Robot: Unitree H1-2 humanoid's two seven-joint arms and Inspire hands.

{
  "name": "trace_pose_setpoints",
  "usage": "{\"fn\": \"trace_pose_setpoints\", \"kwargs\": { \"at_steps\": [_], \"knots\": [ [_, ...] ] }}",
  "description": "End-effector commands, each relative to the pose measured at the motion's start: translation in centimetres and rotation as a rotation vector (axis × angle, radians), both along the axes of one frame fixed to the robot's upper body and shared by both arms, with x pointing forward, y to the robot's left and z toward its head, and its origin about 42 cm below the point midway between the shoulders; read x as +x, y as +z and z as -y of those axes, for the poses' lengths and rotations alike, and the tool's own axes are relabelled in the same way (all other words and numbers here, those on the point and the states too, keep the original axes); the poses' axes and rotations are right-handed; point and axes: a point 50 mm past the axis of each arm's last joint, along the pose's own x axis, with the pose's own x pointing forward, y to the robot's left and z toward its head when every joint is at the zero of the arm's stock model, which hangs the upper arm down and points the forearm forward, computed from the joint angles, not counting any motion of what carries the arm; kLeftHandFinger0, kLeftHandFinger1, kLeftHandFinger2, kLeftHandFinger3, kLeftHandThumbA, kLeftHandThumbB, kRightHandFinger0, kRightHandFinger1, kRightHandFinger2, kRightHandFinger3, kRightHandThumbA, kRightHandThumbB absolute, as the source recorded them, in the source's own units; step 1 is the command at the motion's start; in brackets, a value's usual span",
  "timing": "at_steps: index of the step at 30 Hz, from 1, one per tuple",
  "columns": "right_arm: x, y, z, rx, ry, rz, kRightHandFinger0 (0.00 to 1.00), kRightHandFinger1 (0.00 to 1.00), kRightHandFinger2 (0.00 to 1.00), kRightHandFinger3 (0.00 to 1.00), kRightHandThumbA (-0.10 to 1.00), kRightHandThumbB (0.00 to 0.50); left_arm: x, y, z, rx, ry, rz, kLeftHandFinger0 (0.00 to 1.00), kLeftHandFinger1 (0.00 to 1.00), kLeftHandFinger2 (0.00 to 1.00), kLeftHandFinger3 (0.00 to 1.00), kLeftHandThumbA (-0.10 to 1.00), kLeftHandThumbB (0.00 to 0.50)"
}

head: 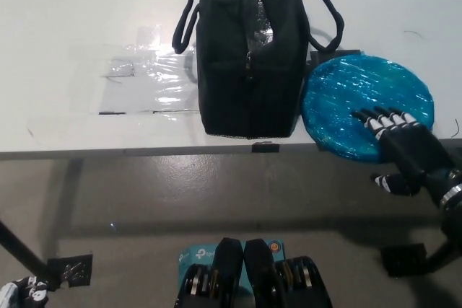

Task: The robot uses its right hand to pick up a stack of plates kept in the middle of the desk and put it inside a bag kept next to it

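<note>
White desk (65, 41): black bag (249, 48), blue plates (361, 95), clear tape (144, 81).

Looks like robot lab or test room, not home. Plain white matte surface (86, 5) with thin front edge, bare of any household clutter. Clear tape strips and glossy plastic film patch (148, 81) stuck flat on surface, like position markers. Small black tab (265, 148) fixed at front edge. Grey smooth concrete-like floor (216, 185) below. Black taped square (72, 270) on floor by thin dark metal leg (22, 250).
</note>
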Motion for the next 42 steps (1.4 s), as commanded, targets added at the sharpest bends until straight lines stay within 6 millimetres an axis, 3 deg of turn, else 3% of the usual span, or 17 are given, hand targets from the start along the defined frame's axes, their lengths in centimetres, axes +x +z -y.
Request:
{"fn": "trace_pose_setpoints", "kwargs": {
  "at_steps": [1,7,13,15,16,17,18,19,20,22,25,29,30,35,37,39,42],
  "knots": [
    [0.2,0.2,-0.5,-0.022,0.023,0.037,1.00,1.00,1.00,1.00,0.75,0.500,1.0,1.6,-1.3,0.038,-0.021,0.042,0.00,0.00,0.14,0.19,-0.10,0.500],
    [-1.0,-1.9,-1.1,-0.058,0.039,-0.003,1.00,1.00,1.00,1.00,0.74,0.500,1.2,1.7,-1.2,0.047,-0.030,0.045,0.00,0.00,0.16,0.18,-0.10,0.500],
    [-1.0,-3.3,-1.1,-0.076,-0.021,-0.004,1.00,1.00,1.00,1.00,0.48,0.500,0.8,1.4,-1.0,0.049,-0.027,0.034,0.00,0.00,0.16,0.18,-0.07,0.500],
    [-0.4,-2.8,-0.8,-0.112,-0.048,0.069,1.00,1.00,1.00,1.00,0.49,0.375,0.8,1.4,-1.1,0.045,-0.032,0.041,0.00,0.00,0.15,0.18,-0.10,0.500],
    [-0.3,-2.8,-0.7,-0.116,-0.051,0.075,1.00,1.00,1.00,1.00,0.50,0.371,0.8,1.4,-1.1,0.045,-0.032,0.041,0.00,0.00,0.15,0.18,-0.10,0.500],
    [0.6,-1.7,-0.5,-0.123,-0.062,0.114,1.00,1.00,1.00,1.00,0.53,0.087,0.7,1.4,-1.0,0.042,-0.030,0.042,0.00,0.00,0.15,0.17,-0.10,0.500],
    [1.0,-1.3,-0.3,-0.087,-0.039,0.164,0.81,0.70,0.77,1.00,0.45,0.003,0.8,1.4,-1.0,0.044,-0.026,0.034,0.00,0.00,0.15,0.17,-0.09,0.500],
    [0.9,-1.2,-0.5,-0.062,-0.023,0.205,0.06,0.14,0.33,1.00,0.16,0.000,-0.1,1.1,-1.2,0.044,-0.027,0.026,0.00,0.00,0.15,0.17,-0.09,0.500],
    [1.2,-0.3,-0.5,-0.060,-0.001,0.260,0.00,0.01,0.09,0.98,-0.08,0.000,-0.1,1.1,-1.2,0.053,-0.025,0.019,0.00,0.01,0.17,0.19,-0.09,0.500],
    [1.2,0.1,-0.7,-0.061,0.025,0.287,0.00,0.02,0.15,0.58,-0.10,0.006,-0.3,1.0,-1.3,0.060,-0.026,0.010,0.00,0.02,0.17,0.19,-0.09,0.500],
    [1.1,0.5,-1.0,-0.037,0.065,0.367,0.00,0.00,0.15,0.34,-0.10,0.030,-0.2,1.1,-1.2,0.082,-0.029,-0.003,0.00,0.03,0.17,0.19,-0.10,0.500],
    [0.9,0.7,-1.4,-0.026,0.096,0.409,0.00,0.00,0.08,0.30,-0.10,0.090,-0.2,1.2,-1.0,0.077,-0.033,-0.004,0.00,0.03,0.19,0.21,-0.10,0.500],
    [0.8,0.6,-1.5,-0.015,0.103,0.423,0.00,0.00,0.04,0.21,-0.10,0.121,-0.3,1.0,-1.1,0.070,-0.035,-0.002,0.00,0.02,0.17,0.20,-0.09,0.500],
    [0.7,0.8,-1.7,0.003,0.094,0.424,0.00,0.00,0.10,0.01,-0.10,0.098,-0.3,0.9,-1.1,0.068,-0.031,-0.007,0.00,0.00,0.15,0.18,-0.10,0.500],
    [0.7,1.1,-1.6,0.009,0.092,0.422,0.00,0.00,0.24,0.01,-0.10,0.175,-0.3,0.9,-1.1,0.070,-0.035,-0.005,0.00,0.00,0.15,0.18,-0.10,0.500],
    [0.7,1.2,-1.7,0.009,0.089,0.419,0.00,0.00,0.28,0.04,-0.10,0.361,-0.3,0.9,-1.1,0.082,-0.037,-0.007,0.00,0.00,0.15,0.19,-0.10,0.500],
    [0.5,1.7,-1.8,-0.018,0.067,0.372,0.00,0.02,0.32,0.04,-0.10,0.373,-0.3,0.9,-1.1,0.080,-0.042,-0.013,0.00,0.00,0.15,0.18,-0.10,0.500]
  ]
}}
